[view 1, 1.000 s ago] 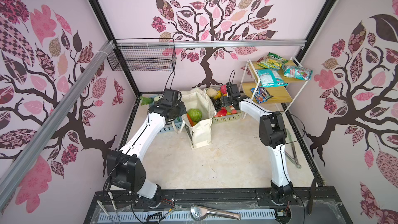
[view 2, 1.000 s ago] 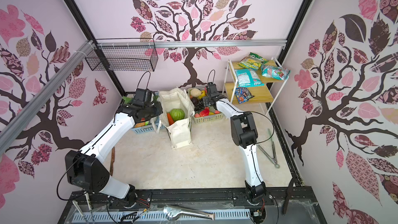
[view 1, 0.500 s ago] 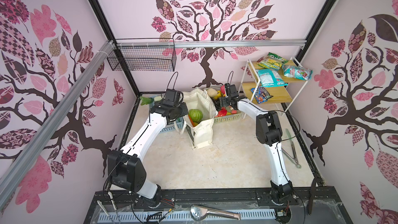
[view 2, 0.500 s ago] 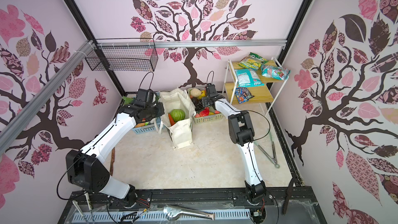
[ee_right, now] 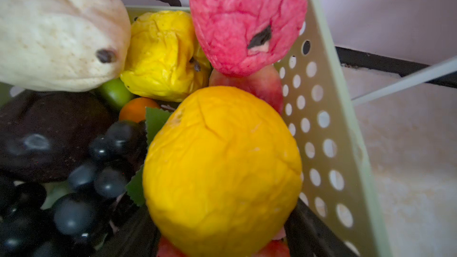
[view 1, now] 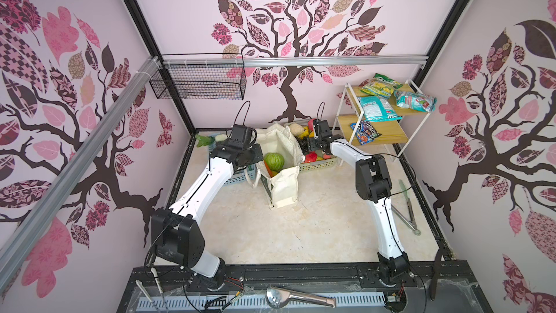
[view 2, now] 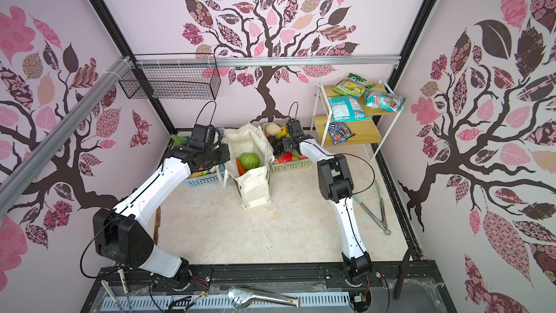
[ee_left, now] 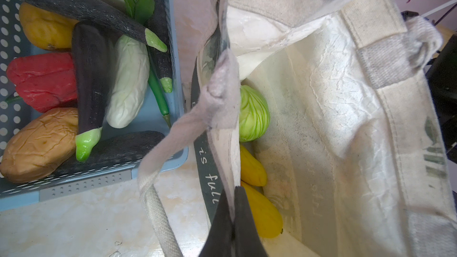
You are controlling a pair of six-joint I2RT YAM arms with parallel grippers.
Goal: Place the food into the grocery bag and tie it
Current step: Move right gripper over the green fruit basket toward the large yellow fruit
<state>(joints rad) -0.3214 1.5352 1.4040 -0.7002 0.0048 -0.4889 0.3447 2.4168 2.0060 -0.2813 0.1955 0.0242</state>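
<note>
Left wrist view: the left gripper (ee_left: 233, 194) pinches the rim of the grocery bag (ee_left: 346, 119) beside the blue basket (ee_left: 179, 119); a green cabbage (ee_left: 254, 117) and yellow fruit (ee_left: 252, 169) lie inside. Rightward, the right gripper (view 1: 314, 145) straddles an orange fruit (ee_right: 222, 169) in the pale basket (ee_right: 329, 119); whether it grips, I cannot tell. A loose hold could let the round fruit slip, or the pinched rim could slide free and the bag sag. Its fingers (ee_right: 314, 236) are mostly cut off.

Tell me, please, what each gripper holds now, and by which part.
The left gripper pinches the grocery bag by the top edge of its side wall. The right gripper straddles the orange fruit; whether it grips yet cannot be told.
</note>
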